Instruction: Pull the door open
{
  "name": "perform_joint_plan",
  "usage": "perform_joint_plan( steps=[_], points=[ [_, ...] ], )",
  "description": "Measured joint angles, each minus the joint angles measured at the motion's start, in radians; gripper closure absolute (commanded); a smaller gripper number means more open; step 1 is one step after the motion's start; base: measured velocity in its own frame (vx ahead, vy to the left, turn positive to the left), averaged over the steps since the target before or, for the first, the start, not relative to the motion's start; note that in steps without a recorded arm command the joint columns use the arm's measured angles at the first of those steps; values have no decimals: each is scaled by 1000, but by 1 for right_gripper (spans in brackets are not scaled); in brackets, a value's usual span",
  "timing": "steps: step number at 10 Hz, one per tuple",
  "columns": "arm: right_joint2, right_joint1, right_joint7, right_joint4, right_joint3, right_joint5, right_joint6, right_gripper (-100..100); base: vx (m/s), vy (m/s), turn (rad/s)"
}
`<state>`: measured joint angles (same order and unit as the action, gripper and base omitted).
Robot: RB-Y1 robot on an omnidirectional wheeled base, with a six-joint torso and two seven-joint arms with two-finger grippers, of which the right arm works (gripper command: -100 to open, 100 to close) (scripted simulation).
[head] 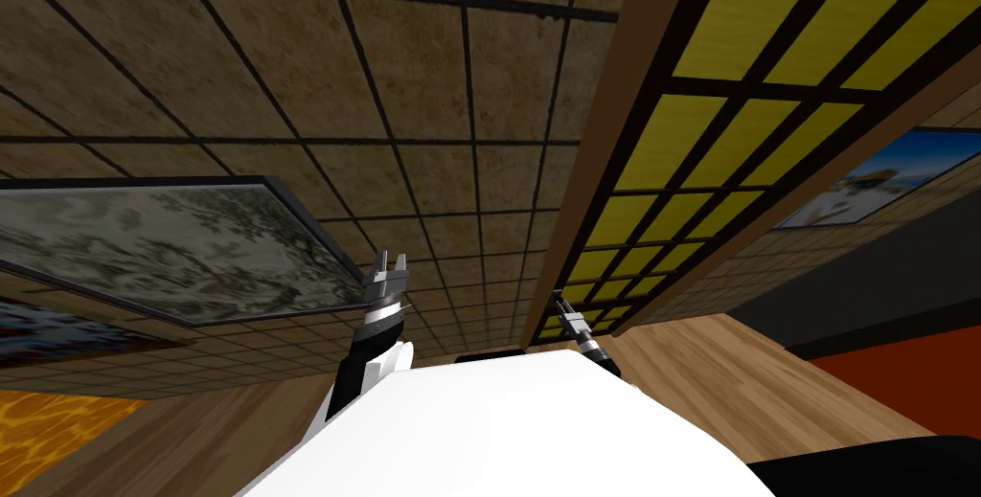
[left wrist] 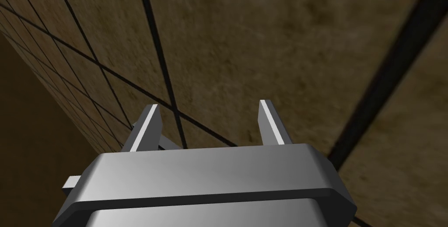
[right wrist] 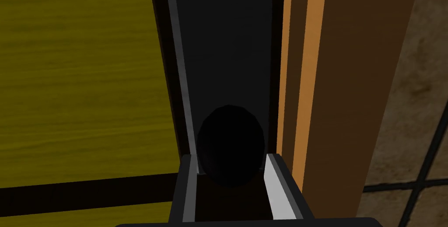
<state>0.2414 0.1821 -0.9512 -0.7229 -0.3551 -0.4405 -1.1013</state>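
- Wood-plank floor point(head: 728, 376) runs from my base up to the door point(head: 728, 127); I stand close to it, so the arm reaches without stretching.
- Right gripper point(right wrist: 230, 156) is at the door's left edge. Its jaws are drawn in against the two sides of the round dark knob point(right wrist: 229, 145), clamped on it as far as I can judge — a hold from both sides, so that a pull should not slip off.
- That knob sits on the door's dark edge strip, just beside the wooden frame point(right wrist: 341, 84), with the door's yellow panes on its other side. The door appears to lie flush in the frame, so the opening looks not yet begun.
- Left gripper point(left wrist: 209, 104) is raised well to the left of the door, before the brown tiled wall point(head: 431, 89), jaws apart and holding nothing — kept out of the door's swing, I take it.
- Next move, in my judgement: draw back along the arm and let the hand follow the door's arc; a skewed pull could slide the jaws off the smooth knob.
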Motion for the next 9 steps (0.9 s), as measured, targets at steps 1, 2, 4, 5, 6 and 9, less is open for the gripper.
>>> perform_joint_plan(
  steps=[1, 2, 4, 5, 6, 9],
  points=[
    [0, -1, 18, 0, 4, 9, 2, 100, -45, -15, 62],
    [1, 0, 36, 0, 7, 17, 3, 100, -43, -17, 59],
    [3, -2, 77, 5, 16, 37, 4, -100, -61, -7, -5],
    [4, 8, 67, 2, 11, 31, -4, -100, -92, 33, -82],
    [5, 19, 45, 3, 6, 23, -16, -100, -102, 34, -56],
    [2, 62, -16, -19, -9, -3, -43, -100, -111, 27, -58]
  ],
)
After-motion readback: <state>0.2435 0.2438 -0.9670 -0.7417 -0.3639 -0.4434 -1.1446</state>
